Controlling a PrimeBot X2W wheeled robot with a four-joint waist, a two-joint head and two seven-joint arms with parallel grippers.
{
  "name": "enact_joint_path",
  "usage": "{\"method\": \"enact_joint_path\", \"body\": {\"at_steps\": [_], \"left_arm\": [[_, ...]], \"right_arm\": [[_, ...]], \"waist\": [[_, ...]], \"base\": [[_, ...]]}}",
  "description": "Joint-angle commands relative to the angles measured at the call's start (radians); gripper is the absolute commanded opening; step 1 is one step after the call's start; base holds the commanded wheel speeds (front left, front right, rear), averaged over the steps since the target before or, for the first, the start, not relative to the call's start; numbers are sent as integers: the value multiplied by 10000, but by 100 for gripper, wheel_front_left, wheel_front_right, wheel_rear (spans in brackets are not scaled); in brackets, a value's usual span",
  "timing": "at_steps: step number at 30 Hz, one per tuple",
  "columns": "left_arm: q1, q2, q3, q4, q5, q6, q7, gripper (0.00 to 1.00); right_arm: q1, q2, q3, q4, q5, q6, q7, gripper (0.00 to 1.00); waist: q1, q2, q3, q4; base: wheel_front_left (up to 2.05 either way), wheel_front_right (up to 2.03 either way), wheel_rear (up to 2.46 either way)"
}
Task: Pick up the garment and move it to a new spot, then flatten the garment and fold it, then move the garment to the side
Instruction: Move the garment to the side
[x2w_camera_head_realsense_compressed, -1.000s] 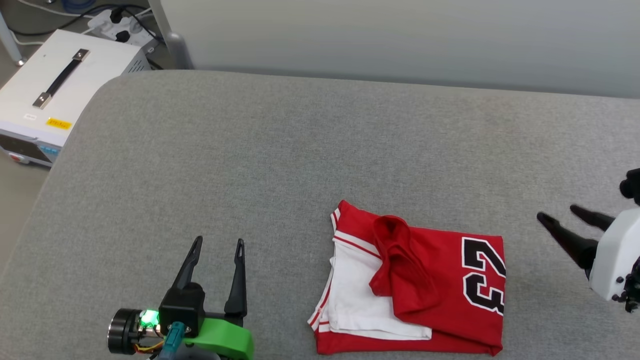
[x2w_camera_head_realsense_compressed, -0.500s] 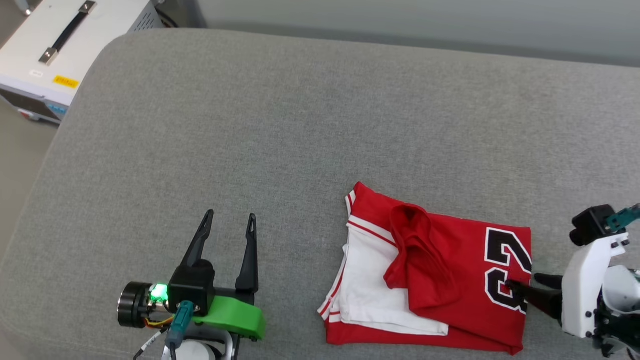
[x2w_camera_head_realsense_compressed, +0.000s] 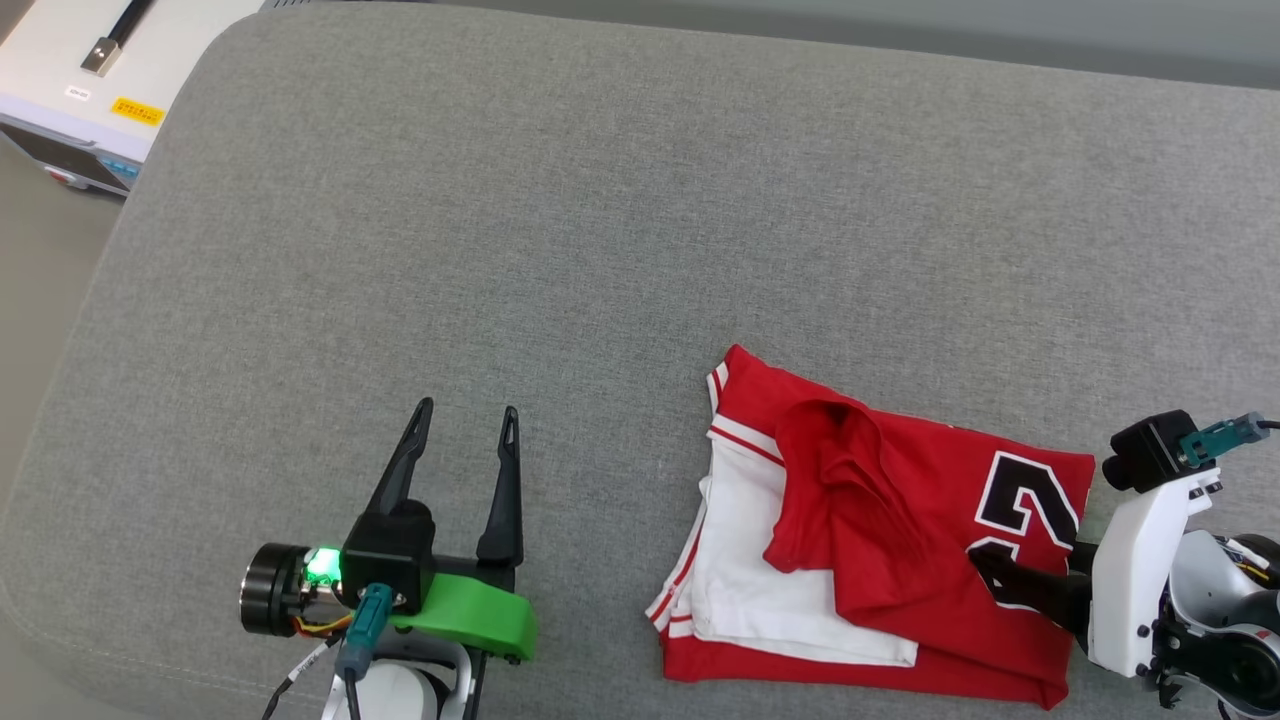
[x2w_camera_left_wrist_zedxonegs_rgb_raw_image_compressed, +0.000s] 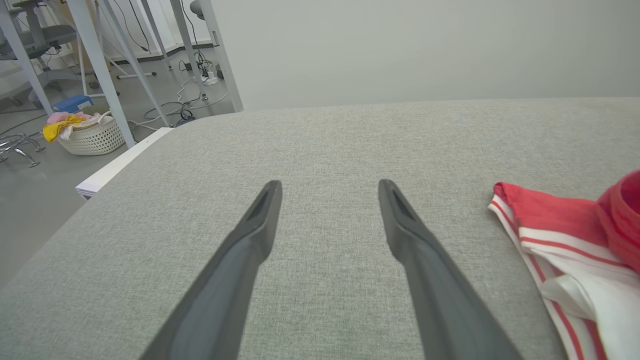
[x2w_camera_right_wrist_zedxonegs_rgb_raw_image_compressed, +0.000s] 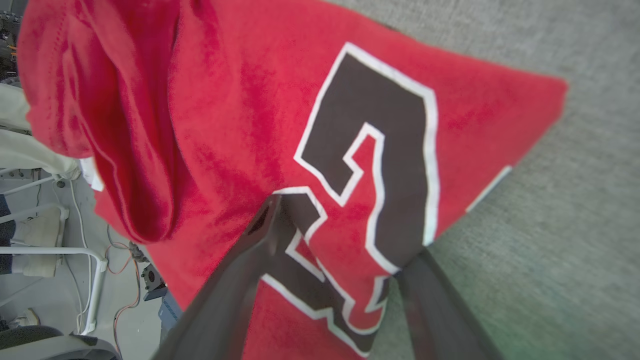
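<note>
At 10 o'clock in the head view, a white case (x2w_camera_head_realsense_compressed: 60, 100) with a black handle is cut off by the frame. The left gripper (x2w_camera_head_realsense_compressed: 468, 410) is at 7 o'clock over the grey tabletop (x2w_camera_head_realsense_compressed: 600, 250), jaws wide with nothing between them. The garment (x2w_camera_head_realsense_compressed: 900, 480) lies folded at 4 o'clock. Its long axis runs from 10 to 4 o'clock, with the striped white sleeve toward 8 and the black "23" end toward 3, digits turned sideways. A loose red fold bunches on top. The right gripper (x2w_camera_right_wrist_zedxonegs_rgb_raw_image_compressed: 342, 227) straddles the numbered edge with its jaws wide: one finger rests on the lower digit, while the other's tip is hidden at the cloth's edge — the wrist view there is blurred.
</note>
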Motion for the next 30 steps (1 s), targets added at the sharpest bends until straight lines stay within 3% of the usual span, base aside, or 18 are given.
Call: {"method": "enact_joint_path", "body": {"at_steps": [1, 12, 21, 30], "left_arm": [[-165, -54, 17, 37, 7, 7, -59, 100], [61, -56, 124, 102, 24, 52, -59, 100], [346, -17, 294, -19, 38, 108, -59, 100], [91, 108, 368, -229, 164, 102, -59, 100]], "right_arm": [[111, 197, 469, 296, 100, -7, -76, 0], [-835, -667, 788, -470, -257, -7, -1634, 0], [-1711, -1868, 1093, -1410, -1189, -7, -1959, 0], [-2229, -2542, 694, -1676, -1434, -7, -1749, 0]], "waist": [[0, 0, -51, -38], [0, 0, -548, -525], [0, 0, -739, -1905], [0, 0, -262, -3159]], "base": [[0, 0, 0], [0, 0, 0], [0, 0, 0], [0, 0, 0]]}}
